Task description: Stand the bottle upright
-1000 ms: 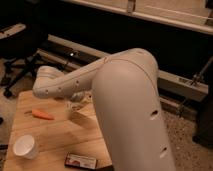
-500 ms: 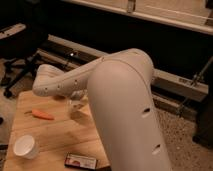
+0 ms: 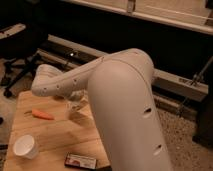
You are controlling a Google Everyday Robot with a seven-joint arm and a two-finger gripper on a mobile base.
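Observation:
My white arm [image 3: 120, 100] fills the middle of the camera view and reaches left over a wooden table [image 3: 55, 135]. The gripper [image 3: 74, 100] hangs below the wrist, over the table's far middle, mostly hidden by the forearm. Right under it shows a pale, clear shape that looks like the bottle [image 3: 76, 109]. I cannot tell whether the bottle is lying or standing, or whether the gripper touches it.
An orange carrot [image 3: 42, 115] lies on the table left of the gripper. A white paper cup [image 3: 26, 146] stands near the front left edge. A dark flat box [image 3: 81, 161] lies at the front edge. An office chair [image 3: 17, 55] stands at the far left.
The arm has shifted slightly to the left. The carrot, cup and box have not moved.

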